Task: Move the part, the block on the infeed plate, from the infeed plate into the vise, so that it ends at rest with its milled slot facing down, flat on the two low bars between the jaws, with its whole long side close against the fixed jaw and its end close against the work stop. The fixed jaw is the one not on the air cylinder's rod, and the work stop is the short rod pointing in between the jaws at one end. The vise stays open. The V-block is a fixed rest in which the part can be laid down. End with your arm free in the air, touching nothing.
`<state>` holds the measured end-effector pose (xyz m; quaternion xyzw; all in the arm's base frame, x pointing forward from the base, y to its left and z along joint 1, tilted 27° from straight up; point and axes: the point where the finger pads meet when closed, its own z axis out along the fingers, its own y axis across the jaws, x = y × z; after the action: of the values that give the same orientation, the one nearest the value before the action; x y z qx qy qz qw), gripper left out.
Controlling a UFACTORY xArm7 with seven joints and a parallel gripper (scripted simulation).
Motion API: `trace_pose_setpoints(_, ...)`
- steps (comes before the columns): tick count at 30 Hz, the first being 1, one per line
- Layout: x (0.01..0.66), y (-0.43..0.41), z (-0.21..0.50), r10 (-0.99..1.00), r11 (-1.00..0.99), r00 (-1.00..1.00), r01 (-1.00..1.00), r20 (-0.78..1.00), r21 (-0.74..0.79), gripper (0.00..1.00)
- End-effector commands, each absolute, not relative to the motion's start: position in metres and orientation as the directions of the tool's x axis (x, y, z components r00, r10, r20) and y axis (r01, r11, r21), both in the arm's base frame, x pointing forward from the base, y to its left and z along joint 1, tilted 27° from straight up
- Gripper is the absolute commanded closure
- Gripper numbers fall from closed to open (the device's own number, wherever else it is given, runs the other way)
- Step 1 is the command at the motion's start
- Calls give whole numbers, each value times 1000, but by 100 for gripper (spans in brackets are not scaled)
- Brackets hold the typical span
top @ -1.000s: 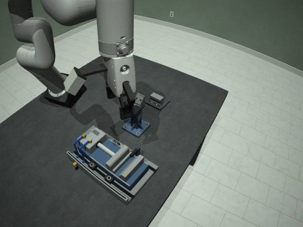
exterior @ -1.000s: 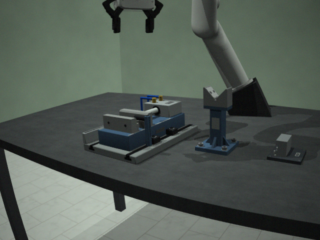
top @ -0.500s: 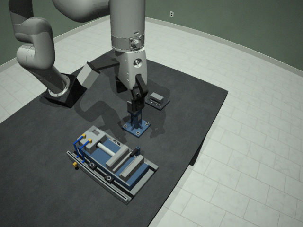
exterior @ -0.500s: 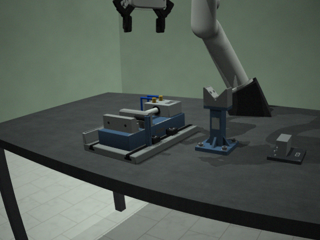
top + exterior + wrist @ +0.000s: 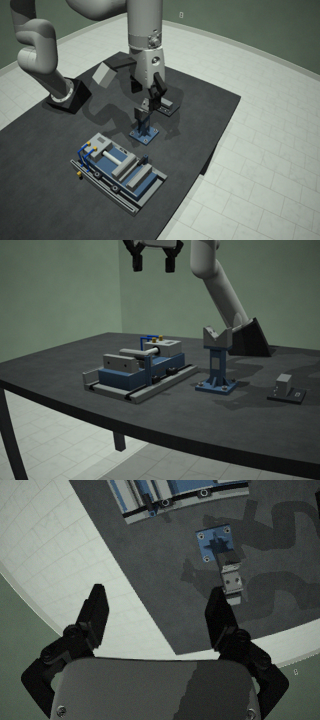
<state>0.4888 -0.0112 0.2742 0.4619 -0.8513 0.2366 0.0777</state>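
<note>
The part is a grey block on the dark infeed plate at the far side of the mat; it also shows at the right in the exterior view. The open vise stands near the front, with the fixed jaw on the side away from the cylinder and the work stop on a blue post. My gripper is open and empty, high in the air between the vise and the V-block.
The V-block stands on a blue pedestal between the vise and the infeed plate. The robot base sits at the back left of the mat. The mat's edge runs to the right of the fixtures.
</note>
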Motion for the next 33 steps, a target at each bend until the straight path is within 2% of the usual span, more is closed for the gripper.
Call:
trace_pose_setpoints(1,496,33,251,-781,410,-508,-856,363,-315,0)
trace_pose_setpoints(14,496,33,251,-781,410,-508,-856,363,-315,0)
trace_pose_setpoints(15,498,77,222,-807,363,-455,-885,375,-292,0)
trace_pose_setpoints(31,498,77,222,-807,363,-455,-885,375,-292,0)
trace_pose_setpoints(32,494,115,194,-828,322,-407,-908,386,-267,0)
trace_pose_setpoints(33,494,115,194,-828,322,-407,-908,386,-267,0)
